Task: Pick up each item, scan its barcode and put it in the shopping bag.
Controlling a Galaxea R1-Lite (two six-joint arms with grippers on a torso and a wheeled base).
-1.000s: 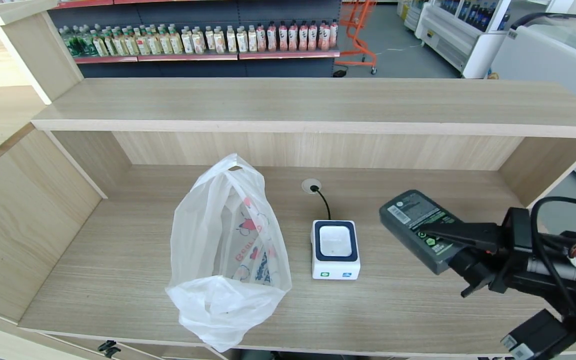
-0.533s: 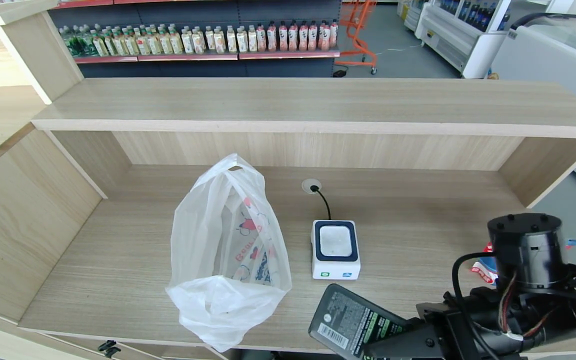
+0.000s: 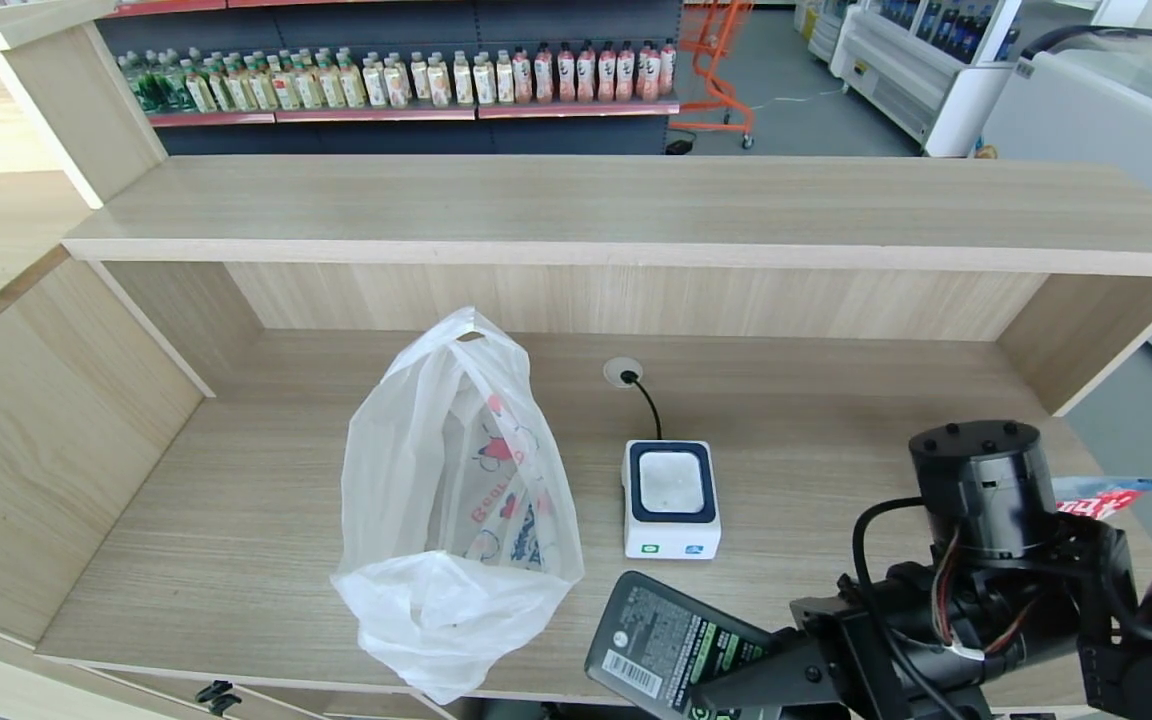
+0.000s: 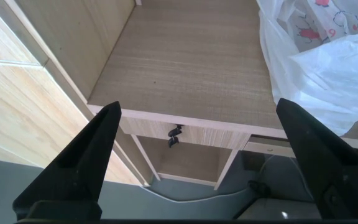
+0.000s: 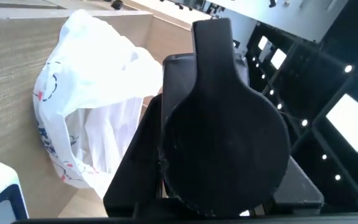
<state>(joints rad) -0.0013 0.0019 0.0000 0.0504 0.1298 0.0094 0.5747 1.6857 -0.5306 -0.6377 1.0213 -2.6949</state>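
Dark grey packet (image 3: 671, 648), clamped tight in the right fingers (image 3: 756, 675), has swung from beside the scanner (image 3: 670, 498) to the counter's (image 3: 236, 540) near edge, closer to the shopping bag (image 3: 456, 500). Its barcode faces up, so scanning likely follows. The left fingers (image 4: 92, 162) are spread wide and hold nothing.

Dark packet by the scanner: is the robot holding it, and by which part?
Yes. The right gripper clamps the dark packet at the end farthest from its barcode label.

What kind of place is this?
Likely a shop checkout: rows of bottled drinks on red shelves, a white square barcode scanner on the light wooden counter, a white plastic shopping bag.
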